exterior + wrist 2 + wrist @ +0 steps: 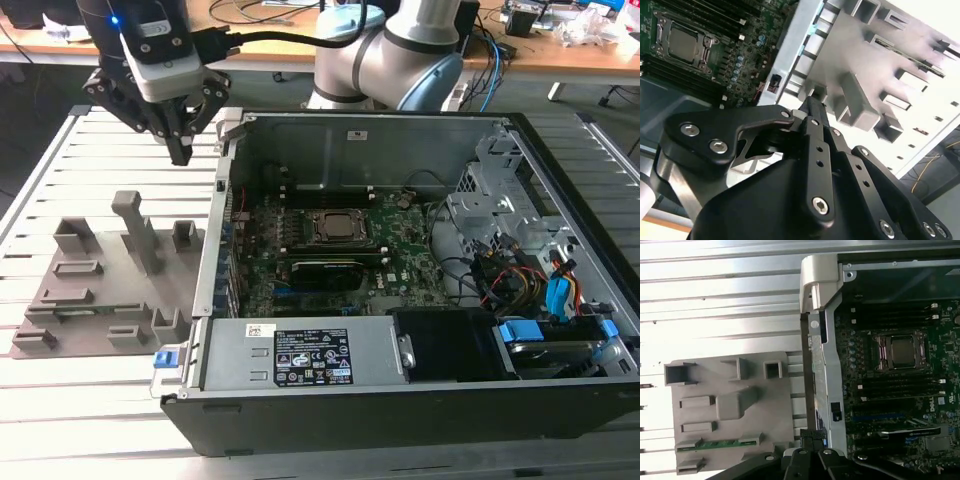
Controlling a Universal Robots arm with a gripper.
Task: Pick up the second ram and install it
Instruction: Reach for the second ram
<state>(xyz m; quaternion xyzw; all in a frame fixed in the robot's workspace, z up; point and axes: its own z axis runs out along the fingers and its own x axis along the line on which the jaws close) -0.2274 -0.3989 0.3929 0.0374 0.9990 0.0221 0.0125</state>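
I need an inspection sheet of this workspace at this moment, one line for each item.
Surface: slatted metal table.
Job's things: second ram lies in the grey fixture; open computer case beside it, motherboard exposed.
Clutter: nothing seen.
Grippers: gripper hangs near the case wall, apart from the ram, fingers together, holding nothing.
Cables: black cable to the wrist; coloured cables inside the case.
Surroundings: desks with loose items behind.

I can read little for certain: the large white label (pixel 300 357) on the power supply (pixel 375 350) and the small white sticker (pixel 357 135) on the case's rear wall (pixel 300 150) carry print too fine for me, and the motherboard (pixel 865 405) bears "DELL" in small white lettering.
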